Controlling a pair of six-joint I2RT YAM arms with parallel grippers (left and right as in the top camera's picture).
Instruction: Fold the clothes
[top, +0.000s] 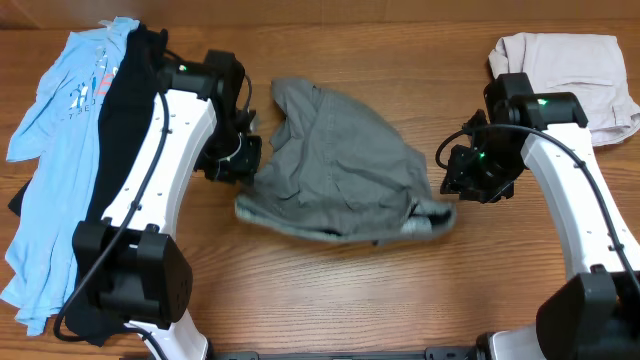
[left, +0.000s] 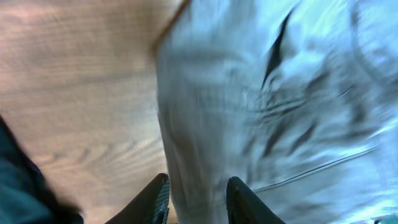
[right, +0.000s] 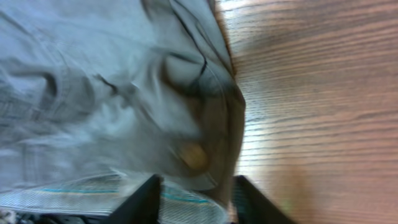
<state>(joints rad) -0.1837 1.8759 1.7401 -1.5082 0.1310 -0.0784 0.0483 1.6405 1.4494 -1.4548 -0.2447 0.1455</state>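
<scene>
The grey-olive shorts (top: 340, 165) lie crumpled in the middle of the table. My left gripper (top: 245, 160) is at their left edge. In the left wrist view its fingers (left: 198, 202) are open, with the shorts (left: 273, 106) let go, beyond the fingertips. My right gripper (top: 455, 178) is at their right edge. Its fingers (right: 198, 202) are open and clear of the waist edge, near the brown button (right: 194, 157) and the pale lining (right: 93, 194). The light-blue shirt (top: 55, 140) and the black T-shirt (top: 125, 110) lie at the far left, partly under the left arm.
A beige folded garment (top: 570, 65) lies at the back right, behind the right arm. Bare wood table (top: 340, 290) shows in front of the shorts and between the shorts and each arm's base.
</scene>
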